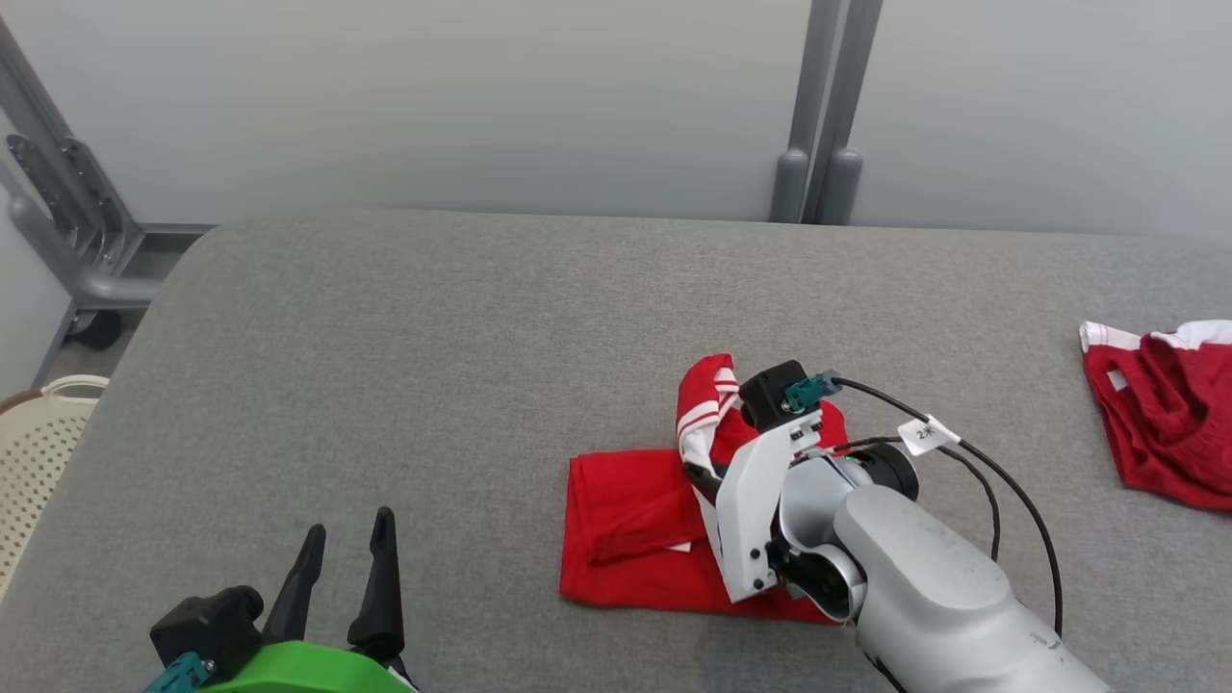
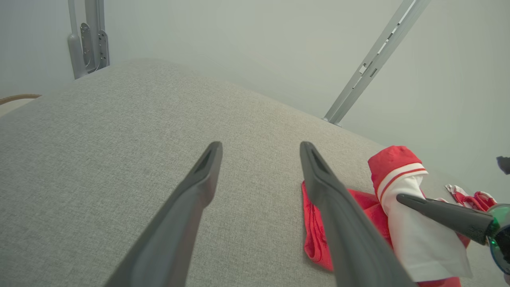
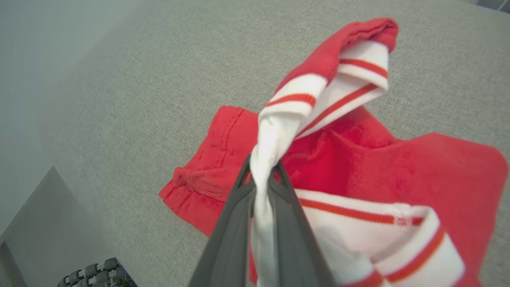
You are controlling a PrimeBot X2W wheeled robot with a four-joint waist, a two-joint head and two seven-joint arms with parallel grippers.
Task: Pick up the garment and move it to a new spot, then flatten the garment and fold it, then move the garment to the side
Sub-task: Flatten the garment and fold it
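My right end effector (image 3: 261, 169) is clamped on the white, red-striped band of the red fabric garment (image 1: 626, 525); my left end effector (image 1: 346, 539) hangs open above the grey cloth-covered worktop (image 1: 433, 337).

**Colours and patterns.** The garment (image 1: 626, 539) was bright red, its ribbed band white with thin red stripes. A second garment (image 1: 1165, 414) was a deeper red with white trim. The surface (image 1: 433, 385) was mid-grey with a fine woven fleck. The left gripper (image 1: 350, 520) had black fingers on a vivid green housing with a teal connector. The right gripper (image 3: 263, 163) had dark grey fingers. Its arm (image 1: 924, 577) was silver with a white bracket, black cables and a white tag (image 1: 926, 433). The basket (image 1: 38, 452) was cream and perforated. The wall (image 1: 481, 96) was pale grey.
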